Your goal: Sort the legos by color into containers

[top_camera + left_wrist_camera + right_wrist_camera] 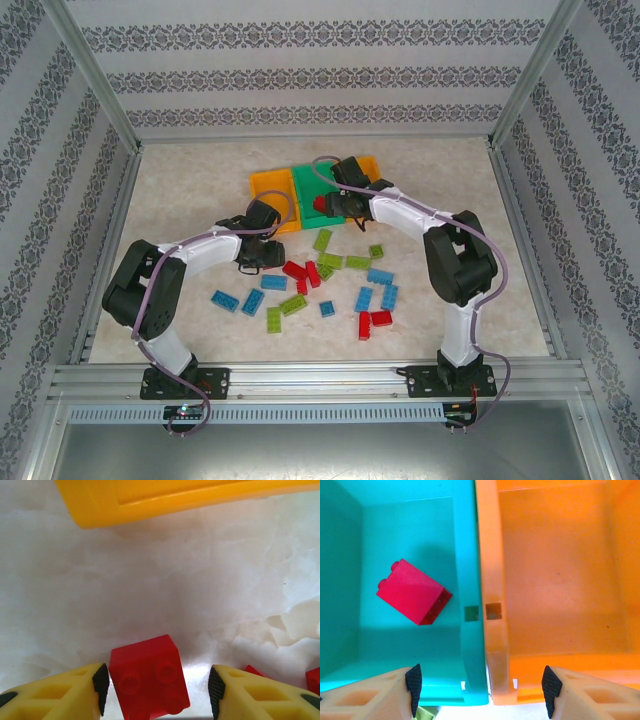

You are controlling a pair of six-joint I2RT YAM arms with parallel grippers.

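A: Entry one, left gripper (pixel 156 692): jaws apart, straddling red brick (pixel 148 677) at the centre of the table (pixel 210 580), nothing clamped yet.

B: I would centre it first; one pad stands clear. Entry two, right gripper (pixel 479 687): open, empty, over green bin (pixel 469 540), which holds a second red brick (pixel 412 594).

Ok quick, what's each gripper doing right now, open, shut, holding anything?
Left gripper: open, jaws either side of the red brick on the table, not clamped.
Right gripper: open, empty, above the green bin, which holds a second red brick.

Red brick (pixel 412 592) is tilted inside green bin (pixel 468 545).
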